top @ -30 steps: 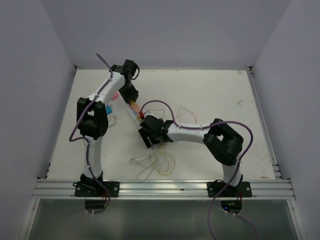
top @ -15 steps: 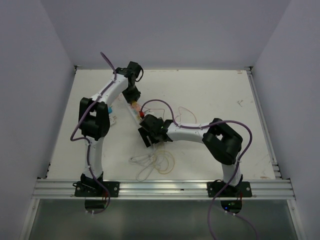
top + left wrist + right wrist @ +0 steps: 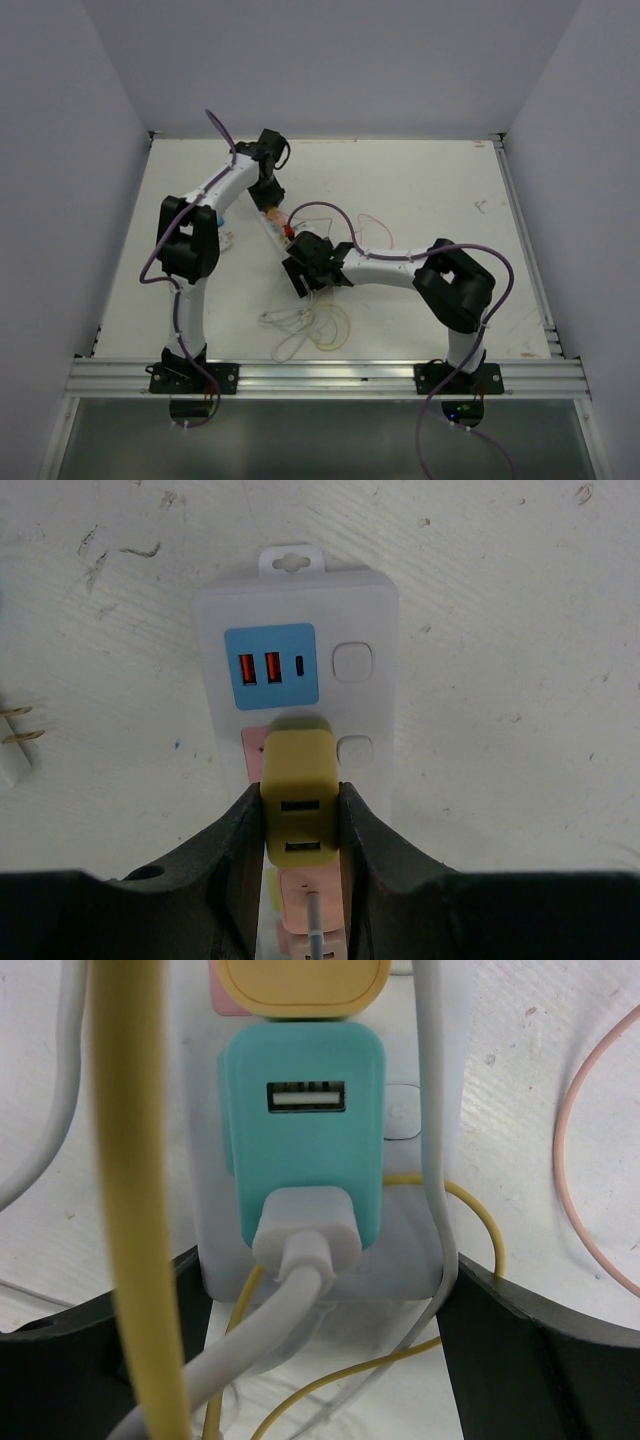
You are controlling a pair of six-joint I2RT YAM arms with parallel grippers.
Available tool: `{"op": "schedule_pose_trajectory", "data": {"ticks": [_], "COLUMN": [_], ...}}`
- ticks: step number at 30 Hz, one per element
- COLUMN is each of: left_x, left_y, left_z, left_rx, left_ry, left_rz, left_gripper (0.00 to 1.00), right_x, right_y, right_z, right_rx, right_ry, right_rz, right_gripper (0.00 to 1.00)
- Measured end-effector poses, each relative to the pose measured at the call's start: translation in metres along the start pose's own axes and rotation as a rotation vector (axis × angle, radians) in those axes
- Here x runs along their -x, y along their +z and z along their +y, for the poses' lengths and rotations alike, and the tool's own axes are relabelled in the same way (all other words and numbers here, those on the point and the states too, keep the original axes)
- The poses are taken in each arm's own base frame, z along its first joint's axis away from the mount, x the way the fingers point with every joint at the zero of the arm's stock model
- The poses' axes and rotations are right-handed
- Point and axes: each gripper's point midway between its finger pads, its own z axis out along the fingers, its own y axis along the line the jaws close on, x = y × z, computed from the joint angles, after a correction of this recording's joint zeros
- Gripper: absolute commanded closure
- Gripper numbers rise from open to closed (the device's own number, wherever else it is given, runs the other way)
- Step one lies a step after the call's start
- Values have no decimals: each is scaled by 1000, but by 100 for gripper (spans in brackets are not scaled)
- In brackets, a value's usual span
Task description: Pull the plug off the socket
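Observation:
The socket point(image 3: 370, 610) is a white power strip lying flat, with a blue USB face point(image 3: 270, 667) at its far end. My left gripper point(image 3: 300, 800) is shut on a yellow plug point(image 3: 298, 765), which stands over the pink outlet face; I cannot tell whether its prongs are still in. In front of it sits a pink plug point(image 3: 315, 890) with a white cable. My right gripper point(image 3: 330, 1265) clamps the other end of the socket point(image 3: 410, 1250), its jaws against both long sides. A teal plug point(image 3: 300, 1140) with a thick white cable is seated there. In the top view both grippers meet at the socket point(image 3: 272, 226).
Loose white and yellow cables point(image 3: 310, 325) lie coiled in front of the right gripper, and a yellow one point(image 3: 130, 1160) hangs across its view. A thin pink cable point(image 3: 375, 225) loops to the right. A small white plug with prongs point(image 3: 10, 750) lies left of the strip.
The left arm's wrist has shifted slightly right over the strip, still gripping the yellow plug. The right arm has edged a little to the right with the strip's end.

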Motion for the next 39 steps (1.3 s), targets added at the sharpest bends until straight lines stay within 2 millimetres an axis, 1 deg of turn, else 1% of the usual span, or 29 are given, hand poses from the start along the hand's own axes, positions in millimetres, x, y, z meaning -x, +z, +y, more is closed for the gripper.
{"op": "schedule_pose_trajectory", "data": {"ticks": [1,3,4,12,27,33,39], "left_x": [-1,-2,-4,-10,-13,-12,-4], "left_y": [0,-1,-1,-2,-3,-4,-8], "left_z": [0,0,-1,-8,-11,-12,-14], "left_rx": [-3,-9,-15,-46,-74,-78,-93], "left_ry": [-1,-2,-2,6,-13,-17,-32], "left_rz": [3,8,13,30,39,40,36], "left_gripper": [100,100,100,100,100,100,100], "right_x": [-1,-1,-2,-9,-1,-1,-1], "right_y": [-1,-3,-3,-12,-13,-12,-11], "right_z": [0,-1,-1,-5,-5,-8,-17], "right_rx": [2,8,16,46,47,54,63], "right_ry": [-3,-6,-12,-72,-127,-98,-23], "right_rz": [-2,-11,-12,-24,-63,-82,-116], "right_gripper": [13,2,1,1,1,1,1]}}
